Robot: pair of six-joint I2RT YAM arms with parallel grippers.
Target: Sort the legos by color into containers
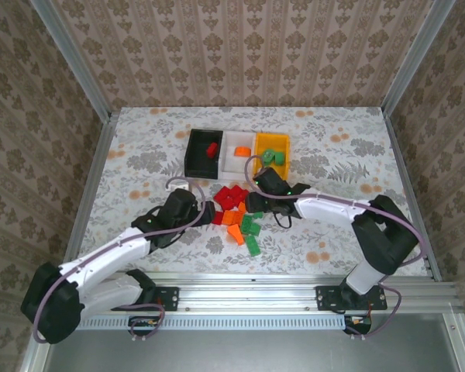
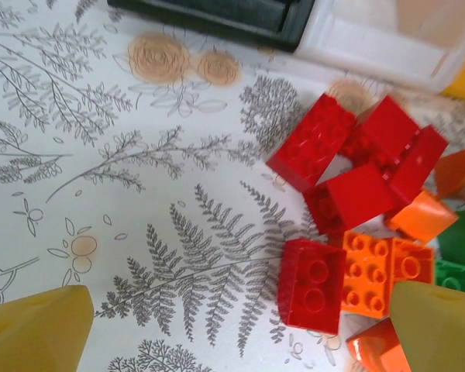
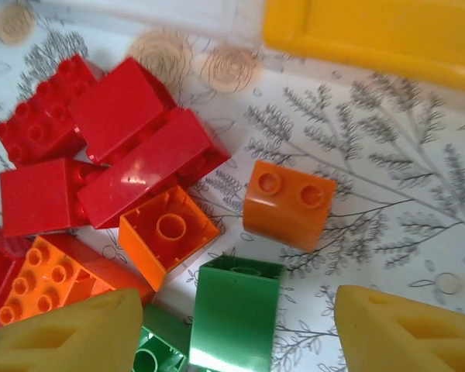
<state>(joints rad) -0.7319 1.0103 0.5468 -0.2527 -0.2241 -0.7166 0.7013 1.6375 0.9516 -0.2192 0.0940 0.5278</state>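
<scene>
Counter [image 1: 139, 155]: floral, carries everything.
Containers: black bin [image 1: 191, 155], white bin [image 1: 234, 159] and yellow bin [image 1: 271, 137] stand side by side at the far side.
Legos [image 1: 236, 213]: a mixed pile just before the bins, between both arms.
Left gripper [image 2: 240, 329]: jaws wide apart, empty, with a red brick [image 2: 311, 285] near its right finger.
Right gripper [image 3: 240, 333]: jaws apart, clamping nothing.
Green brick [image 3: 236, 314]: lies between the right gripper's fingers, its long axis seemingly crosswise to their closing line. The yellow bin lies ahead.
</scene>
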